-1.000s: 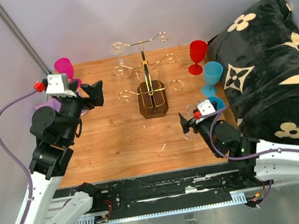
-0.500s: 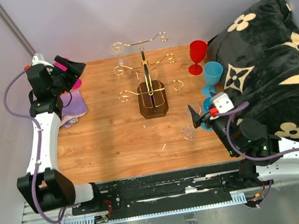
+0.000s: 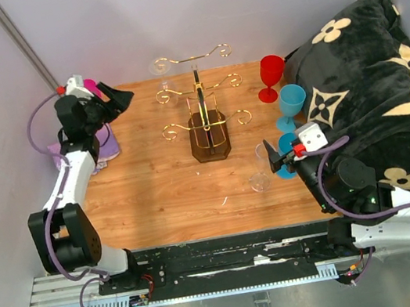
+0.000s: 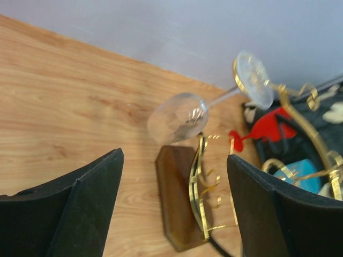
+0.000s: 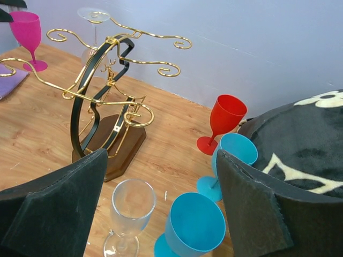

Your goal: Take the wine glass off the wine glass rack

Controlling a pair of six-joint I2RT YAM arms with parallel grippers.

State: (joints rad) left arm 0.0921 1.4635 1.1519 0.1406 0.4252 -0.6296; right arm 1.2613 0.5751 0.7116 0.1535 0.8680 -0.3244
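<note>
**Top view.** The wine glass rack [image 3: 209, 141] stands in the middle of the tabletop [image 3: 155, 186]. The wine glass [image 3: 165, 93] hangs bowl-down on the rack's 11 o'clock side, its foot caught in the topmost curl. The left pincer [image 3: 117, 97] hovers at 10 o'clock of the rack, near the glass but apart from it, its fingers spread with nothing between them. The right pincer [image 3: 271, 156] sits at 4 o'clock of the rack, also spread and empty. A standing clear glass [image 3: 258, 180] is at its 7 o'clock. A red glass [image 3: 271, 74] stands at 2 o'clock of the rack, and a black blanket [image 3: 369, 93] fills the 3 o'clock edge.

**Left wrist.** The two dark fingers [image 4: 80, 209] sit at 7 and 5 o'clock with a wide gap between them. Beyond their tips the wine glass [image 4: 178, 118] shows slanted, its foot held in a gold hook at 1 o'clock. The rack's wooden base lies below it.

**Right wrist.** The fingers [image 5: 59, 209] are spread. Between them are the standing clear glass [image 5: 131, 206] and a blue glass [image 5: 195, 225]. The rack [image 5: 115, 142] rises at 10 o'clock, with the wine glass's foot in its top hook at 11 o'clock. A pink glass [image 5: 27, 32] stands at the far left.
</note>
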